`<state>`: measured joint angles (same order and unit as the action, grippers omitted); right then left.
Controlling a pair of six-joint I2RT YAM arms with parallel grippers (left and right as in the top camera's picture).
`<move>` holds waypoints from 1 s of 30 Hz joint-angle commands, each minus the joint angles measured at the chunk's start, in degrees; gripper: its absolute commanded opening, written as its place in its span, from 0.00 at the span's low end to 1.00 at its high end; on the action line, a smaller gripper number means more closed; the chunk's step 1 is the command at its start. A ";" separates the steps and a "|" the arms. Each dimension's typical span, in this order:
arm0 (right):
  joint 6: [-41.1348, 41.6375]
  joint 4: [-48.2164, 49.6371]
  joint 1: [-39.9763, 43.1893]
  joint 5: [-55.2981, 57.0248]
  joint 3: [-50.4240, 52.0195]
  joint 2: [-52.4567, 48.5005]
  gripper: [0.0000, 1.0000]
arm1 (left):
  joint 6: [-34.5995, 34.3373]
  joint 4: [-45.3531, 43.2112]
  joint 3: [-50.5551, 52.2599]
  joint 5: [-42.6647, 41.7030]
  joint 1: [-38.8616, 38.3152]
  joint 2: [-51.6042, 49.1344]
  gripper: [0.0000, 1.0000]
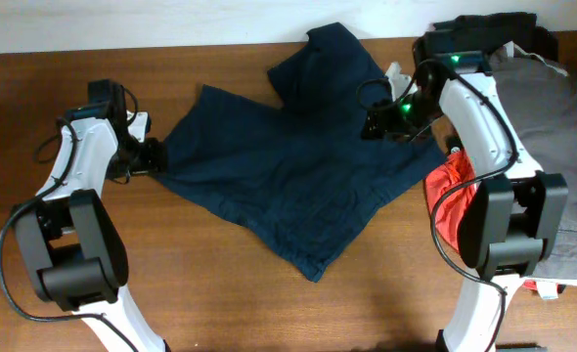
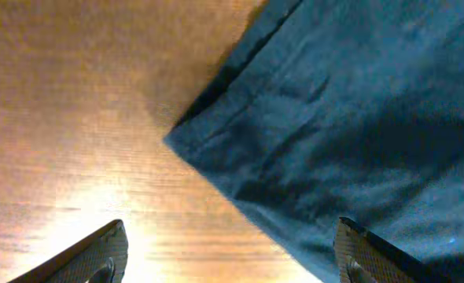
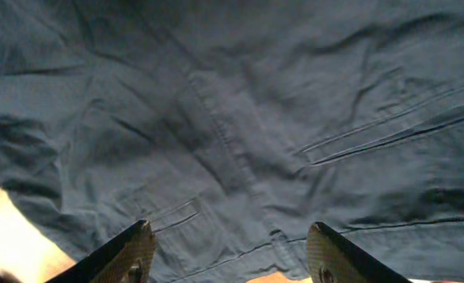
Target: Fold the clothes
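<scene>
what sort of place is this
Likely a robot lab bench, not a home: a left arm and right arm stand at a wooden table, with navy shorts spread out and a grey garment heaped beside.

Dark navy blue all over the shorts [image 1: 288, 176], plain and of one even tone, with stitch lines of the same blue along pockets and seams in the right wrist view. Under the shorts, warm brown table [image 1: 220, 303] with fine wood grain, lit to orange-yellow beside the shorts' hem corner in the left wrist view. Just right of the shorts, a bright red-orange garment [image 1: 448, 191]; further right of the shorts, a plain grey garment [image 1: 572, 127]. On either side of the shorts, left arm [image 1: 73, 166] and right arm [image 1: 484, 117] in white and black, with a small green light [image 1: 404, 106] above the shorts' right edge. Behind the shorts, a pale off-white strip [image 1: 122, 24].
</scene>
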<state>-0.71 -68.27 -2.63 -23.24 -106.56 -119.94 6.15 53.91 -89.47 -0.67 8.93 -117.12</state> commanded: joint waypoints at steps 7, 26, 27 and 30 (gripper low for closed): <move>-0.26 -2.67 -6.86 -4.00 -0.55 0.98 0.40 | -6.84 -3.72 -0.57 -2.23 -0.22 -2.27 0.78; 1.77 -7.91 -8.94 -1.14 -0.59 5.70 0.20 | -13.07 -2.54 -0.81 -2.58 0.61 -9.40 0.01; 1.79 -8.59 -9.22 0.00 -0.48 5.70 0.20 | -13.07 -2.21 -0.81 -2.56 0.98 -9.40 0.01; 1.79 -9.35 -10.56 2.75 0.15 5.70 0.21 | -13.05 -1.31 -0.83 -2.56 2.93 -9.27 0.01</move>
<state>1.28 -77.12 -11.35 -24.51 -106.56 -115.74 -6.13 51.46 -90.43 -3.42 9.34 -124.27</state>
